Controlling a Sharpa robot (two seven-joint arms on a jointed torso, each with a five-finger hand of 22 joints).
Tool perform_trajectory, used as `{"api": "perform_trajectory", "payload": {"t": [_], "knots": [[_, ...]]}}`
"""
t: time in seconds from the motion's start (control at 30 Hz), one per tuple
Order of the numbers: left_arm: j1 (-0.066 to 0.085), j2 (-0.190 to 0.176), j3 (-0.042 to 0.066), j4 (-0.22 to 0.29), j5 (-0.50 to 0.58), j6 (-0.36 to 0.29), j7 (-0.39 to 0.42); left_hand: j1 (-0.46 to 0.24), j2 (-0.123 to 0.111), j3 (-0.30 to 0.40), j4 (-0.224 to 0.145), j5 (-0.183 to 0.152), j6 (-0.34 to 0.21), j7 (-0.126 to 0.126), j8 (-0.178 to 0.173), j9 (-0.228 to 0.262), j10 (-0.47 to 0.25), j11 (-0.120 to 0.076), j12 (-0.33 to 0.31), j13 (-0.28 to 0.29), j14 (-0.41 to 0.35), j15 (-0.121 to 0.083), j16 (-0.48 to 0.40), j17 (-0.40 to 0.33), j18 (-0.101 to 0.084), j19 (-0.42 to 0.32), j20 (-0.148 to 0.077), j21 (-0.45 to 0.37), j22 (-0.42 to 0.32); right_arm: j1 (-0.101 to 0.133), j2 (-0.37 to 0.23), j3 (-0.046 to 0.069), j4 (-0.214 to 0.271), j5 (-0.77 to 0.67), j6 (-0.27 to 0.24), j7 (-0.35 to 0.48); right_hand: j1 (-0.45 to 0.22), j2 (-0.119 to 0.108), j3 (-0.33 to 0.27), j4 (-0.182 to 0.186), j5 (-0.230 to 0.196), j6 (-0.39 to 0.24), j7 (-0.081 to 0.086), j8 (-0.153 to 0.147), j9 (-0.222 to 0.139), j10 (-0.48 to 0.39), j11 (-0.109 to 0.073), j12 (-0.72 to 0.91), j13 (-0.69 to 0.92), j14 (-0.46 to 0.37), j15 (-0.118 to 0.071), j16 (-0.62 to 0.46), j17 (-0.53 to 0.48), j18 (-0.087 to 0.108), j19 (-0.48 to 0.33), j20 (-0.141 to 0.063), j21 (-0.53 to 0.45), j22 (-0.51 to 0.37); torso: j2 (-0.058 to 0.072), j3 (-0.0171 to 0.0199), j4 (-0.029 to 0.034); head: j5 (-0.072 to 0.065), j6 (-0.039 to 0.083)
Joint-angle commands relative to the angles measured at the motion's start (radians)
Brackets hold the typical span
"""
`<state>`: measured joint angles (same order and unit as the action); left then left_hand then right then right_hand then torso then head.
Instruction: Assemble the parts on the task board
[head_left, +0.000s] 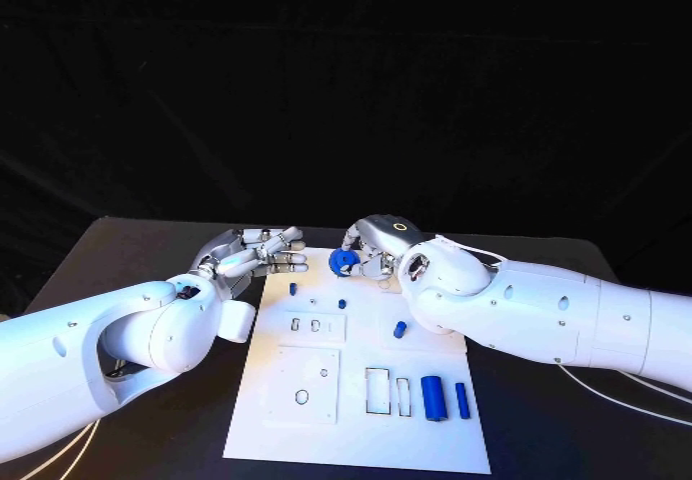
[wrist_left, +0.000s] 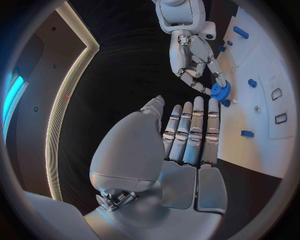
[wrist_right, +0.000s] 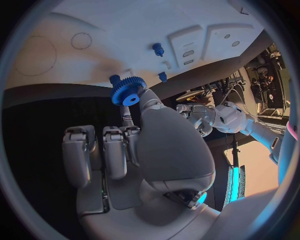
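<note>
Gear (head_left: 342, 262) pinched in right hand (head_left: 378, 248) fingers, held over the board's (head_left: 433, 440) far edge, not yet seated. A peg (wrist_right: 157, 48) stands on the board near it. Loose parts left: cylinder (head_left: 433, 397) and rod (head_left: 463, 400) at the near right, small piece (head_left: 400, 328) mid-board. Most of the job looks undone. Left hand (head_left: 257, 253) just off the board's far-left corner, fingers straight, together, empty. Tight between hands; open table (head_left: 130, 250) to either side.

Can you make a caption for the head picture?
Right hand holds a blue gear over the white board.
</note>
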<state>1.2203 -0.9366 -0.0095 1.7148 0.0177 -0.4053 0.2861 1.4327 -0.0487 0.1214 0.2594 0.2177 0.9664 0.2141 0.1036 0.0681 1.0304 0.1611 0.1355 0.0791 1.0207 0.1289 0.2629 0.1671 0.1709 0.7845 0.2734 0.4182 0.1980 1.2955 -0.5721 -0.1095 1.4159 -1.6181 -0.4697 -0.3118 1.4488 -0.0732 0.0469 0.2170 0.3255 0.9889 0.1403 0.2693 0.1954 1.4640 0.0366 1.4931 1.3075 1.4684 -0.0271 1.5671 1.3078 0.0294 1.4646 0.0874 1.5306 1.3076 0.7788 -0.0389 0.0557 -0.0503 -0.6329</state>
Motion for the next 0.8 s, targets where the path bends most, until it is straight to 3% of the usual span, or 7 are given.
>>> {"api": "perform_trajectory", "payload": {"t": [0.03, 0.33, 0.8], "knots": [[0.001, 0.003, 0.001, 0.004, 0.000, 0.022, 0.014, -0.001, -0.006, -0.008, -0.001, -0.004, 0.000, 0.003, -0.004, 0.000, 0.004, 0.007, -0.007, -0.001, -0.007, -0.001, -0.006, 0.001, 0.010, -0.006, -0.001, 0.005, 0.001, -0.003, 0.021, -0.002, -0.023, -0.042, 0.015, -0.006, -0.008, -0.001, 0.007, 0.006, 0.000, 0.028, -0.028, -0.006, 0.009, 0.025, -0.003, 0.000, 0.155, 0.102, -0.004, 0.004, 0.263, -0.014, 0.062, -0.008, -0.002, 0.211, 0.001, 0.0004, 0.0003, 0.003, 0.000], [0.001, 0.004, 0.001, 0.007, 0.000, 0.022, 0.014, -0.002, -0.007, -0.009, 0.000, -0.004, 0.000, 0.003, -0.004, 0.000, 0.004, 0.007, -0.007, -0.001, -0.008, 0.000, -0.007, 0.001, 0.010, -0.007, 0.000, 0.005, 0.001, -0.011, 0.062, -0.006, -0.064, -0.039, 0.036, -0.007, -0.015, -0.002, 0.009, 0.010, -0.002, 0.028, -0.027, -0.010, 0.008, 0.024, -0.001, -0.001, 0.154, 0.102, -0.003, 0.004, 0.263, -0.014, 0.062, -0.007, -0.002, 0.210, 0.002, 0.0004, 0.0006, 0.006, -0.005], [0.002, 0.004, 0.001, 0.007, 0.000, 0.018, 0.012, -0.002, -0.007, -0.010, 0.000, -0.004, 0.001, 0.003, -0.004, 0.000, 0.004, 0.007, -0.007, -0.001, -0.009, 0.000, -0.007, 0.001, 0.010, -0.008, 0.000, 0.005, 0.001, -0.015, 0.080, -0.014, -0.083, -0.046, 0.088, -0.019, -0.016, -0.004, 0.010, 0.011, -0.002, 0.028, -0.026, -0.011, 0.008, 0.024, -0.001, -0.001, 0.154, 0.102, -0.002, 0.004, 0.263, -0.013, 0.060, -0.007, -0.004, 0.208, 0.002, 0.0010, -0.0015, 0.008, -0.009]]}}
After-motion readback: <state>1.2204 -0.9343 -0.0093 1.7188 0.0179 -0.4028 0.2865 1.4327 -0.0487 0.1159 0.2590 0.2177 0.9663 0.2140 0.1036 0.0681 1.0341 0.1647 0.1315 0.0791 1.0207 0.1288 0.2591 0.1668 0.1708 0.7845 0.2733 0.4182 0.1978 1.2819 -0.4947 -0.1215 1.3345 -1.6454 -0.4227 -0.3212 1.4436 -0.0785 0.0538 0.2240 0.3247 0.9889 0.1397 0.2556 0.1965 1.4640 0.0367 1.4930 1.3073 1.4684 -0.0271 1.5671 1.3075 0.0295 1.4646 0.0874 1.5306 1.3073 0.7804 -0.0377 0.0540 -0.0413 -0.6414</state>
